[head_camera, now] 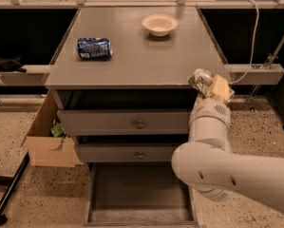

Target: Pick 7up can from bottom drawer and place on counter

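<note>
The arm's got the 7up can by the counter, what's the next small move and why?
Probably shift it inward over the counter. The gripper, jaws shut on the 7up can, sits at the front right corner, so releasing here might drop it off the edge.

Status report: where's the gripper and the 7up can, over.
Gripper at counter's front right corner, jaws shut on 7up can. Can out of the open drawer, not yet set down. Blue can and bowl well away.

At the counter's (141, 56) near right corner, the gripper (209, 85), matt tan at its tip, clasps the dented, shiny metal 7up can (200, 81). The counter is smooth matt grey, the arm (227, 170) glossy white plastic, and the left box (46, 144) plain cardboard.
</note>
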`<action>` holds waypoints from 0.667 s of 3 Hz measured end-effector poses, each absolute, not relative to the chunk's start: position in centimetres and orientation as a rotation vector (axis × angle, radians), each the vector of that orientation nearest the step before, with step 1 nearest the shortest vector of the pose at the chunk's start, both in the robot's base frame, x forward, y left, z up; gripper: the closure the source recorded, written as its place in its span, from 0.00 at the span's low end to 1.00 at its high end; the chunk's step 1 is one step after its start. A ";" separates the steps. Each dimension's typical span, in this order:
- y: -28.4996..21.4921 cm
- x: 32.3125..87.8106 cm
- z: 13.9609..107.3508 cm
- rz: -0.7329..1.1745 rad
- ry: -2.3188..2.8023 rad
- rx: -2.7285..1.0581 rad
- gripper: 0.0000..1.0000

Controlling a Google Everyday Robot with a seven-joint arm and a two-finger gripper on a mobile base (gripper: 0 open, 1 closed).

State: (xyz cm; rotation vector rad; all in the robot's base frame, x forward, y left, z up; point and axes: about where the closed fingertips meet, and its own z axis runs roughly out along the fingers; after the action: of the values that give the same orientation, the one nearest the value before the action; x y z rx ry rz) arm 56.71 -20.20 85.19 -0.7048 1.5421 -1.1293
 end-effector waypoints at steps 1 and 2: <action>-20.3 58.0 89.1 -1.206 1.447 -0.687 1.00; -20.4 58.9 91.8 -1.268 1.374 -0.673 1.00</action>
State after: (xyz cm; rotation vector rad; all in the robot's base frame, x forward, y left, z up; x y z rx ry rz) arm 58.90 -20.37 91.82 -0.6730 1.3744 -1.2683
